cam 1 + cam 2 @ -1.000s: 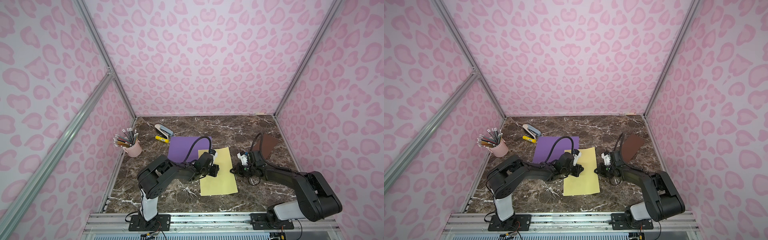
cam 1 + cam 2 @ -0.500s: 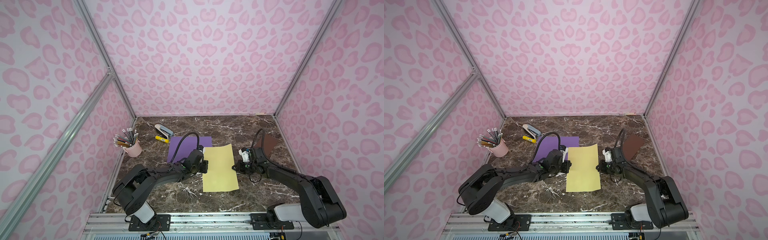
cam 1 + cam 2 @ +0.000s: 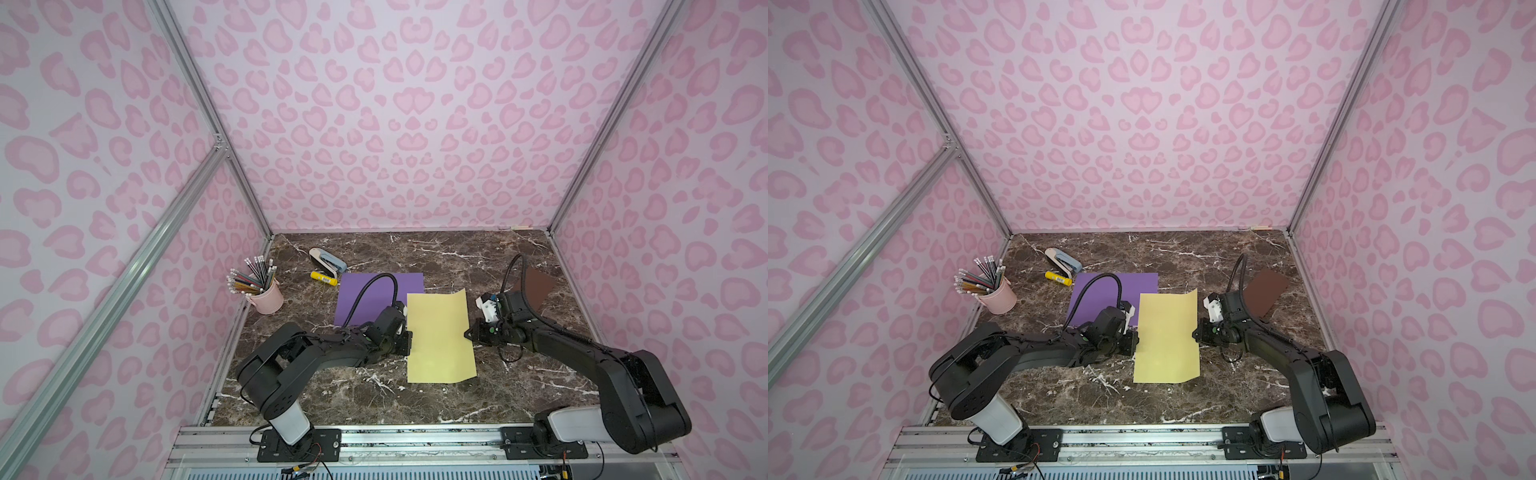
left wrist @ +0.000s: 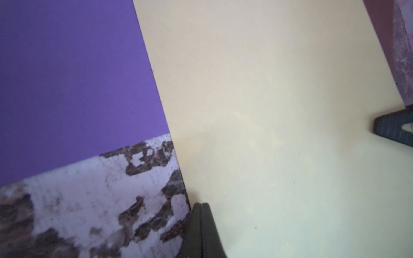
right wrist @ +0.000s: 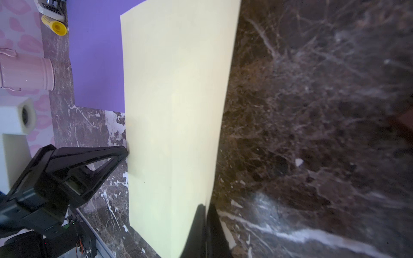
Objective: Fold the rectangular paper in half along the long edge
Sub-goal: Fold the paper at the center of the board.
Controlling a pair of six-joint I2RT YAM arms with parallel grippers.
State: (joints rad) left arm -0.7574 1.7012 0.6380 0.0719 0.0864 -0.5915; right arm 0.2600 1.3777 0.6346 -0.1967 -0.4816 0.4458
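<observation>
Well, the fold has not been made yet. Nearest to us, the dark brown marble tabletop (image 3: 415,407) is bare. A little farther in, right in the middle, lies the yellow rectangular paper (image 3: 440,336). Its long sides run from near to far, and it is opened out all the way, with no crease that I can see.

The left gripper (image 3: 409,345) is at the middle of the paper's left long side. Its jaws are squeezed tight, and in the left wrist view they look to be pressing down on the paper just inside that edge. The right gripper (image 3: 466,333) is at the middle of the right long side. Its jaws are squeezed tight too, and in the right wrist view the edge of the paper runs in between them. That right side is lifted a bit off the tabletop, and the far right corner curls up.

So I think only the first part is done: the right long side is grabbed and the left one is held down. What is left is the big part. One long side has to go up and over to meet the other, the edges have to line up, and the bend has to be pressed flat.

Farther back, the far left corner of the yellow paper lies over a flat purple paper sheet (image 3: 374,291). A brown paper sheet (image 3: 536,286) lies off to the right. A pink cup of pencils (image 3: 268,295) stands at the left, and a small yellow tube (image 3: 324,278) and a grey and white stapler (image 3: 328,259) lie farthest back.
</observation>
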